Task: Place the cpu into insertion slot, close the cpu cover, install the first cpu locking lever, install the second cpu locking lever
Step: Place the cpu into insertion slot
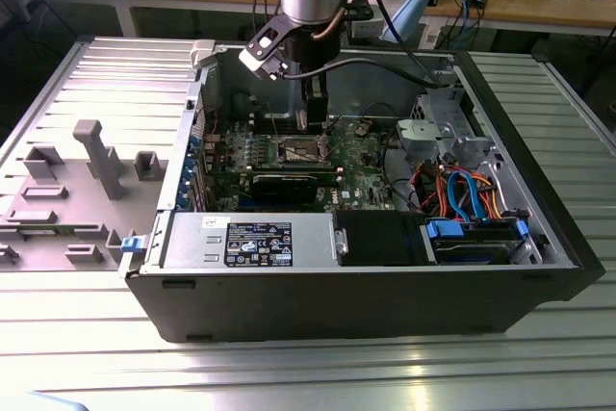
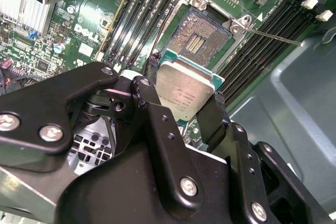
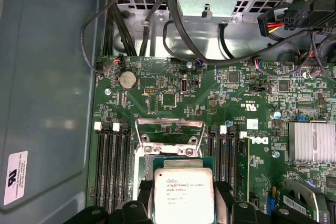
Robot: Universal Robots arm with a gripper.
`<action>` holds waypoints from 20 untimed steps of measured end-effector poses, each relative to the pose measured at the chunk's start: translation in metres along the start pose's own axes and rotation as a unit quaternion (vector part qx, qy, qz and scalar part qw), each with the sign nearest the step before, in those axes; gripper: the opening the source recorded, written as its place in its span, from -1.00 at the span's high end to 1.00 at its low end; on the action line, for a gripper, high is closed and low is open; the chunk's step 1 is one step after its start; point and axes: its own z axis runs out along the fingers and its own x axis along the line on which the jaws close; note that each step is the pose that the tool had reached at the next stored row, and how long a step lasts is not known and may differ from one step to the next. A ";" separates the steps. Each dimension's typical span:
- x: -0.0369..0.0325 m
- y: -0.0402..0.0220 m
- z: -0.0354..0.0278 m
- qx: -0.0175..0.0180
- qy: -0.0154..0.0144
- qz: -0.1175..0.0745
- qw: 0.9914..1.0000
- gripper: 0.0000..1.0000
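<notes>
My gripper (image 2: 185, 82) is shut on the cpu (image 2: 184, 88), a flat square chip with a silver-grey top, and one black finger (image 2: 152, 72) presses each of two opposite edges. In the first wrist view the cpu (image 3: 184, 192) hangs over the near part of the socket area. The insertion slot (image 2: 202, 36) lies bare just beyond the chip, dark with a gold contact field. The cpu cover (image 3: 169, 129), a thin silver frame, stands swung open at the slot's far side. A thin lever rod (image 2: 273, 36) juts out from the socket's corner. In the exterior view the gripper (image 1: 313, 132) hovers low over the green board.
Long black memory slots (image 3: 113, 166) flank the socket on both sides. A finned heatsink (image 3: 312, 142) sits close by. The case holds a long black card (image 1: 289, 180), a power supply (image 1: 250, 238), a drive cage (image 1: 448, 132) and cables. Grey fixtures (image 1: 96, 161) stand outside the case at the exterior view's left.
</notes>
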 end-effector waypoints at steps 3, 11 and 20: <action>0.0000 -0.0001 0.0005 0.000 0.000 0.000 1.000 -0.09; 0.0001 -0.0016 0.0030 0.000 0.000 0.000 1.000 -0.09; 0.0002 -0.0044 0.0072 0.000 0.000 0.000 1.000 -0.09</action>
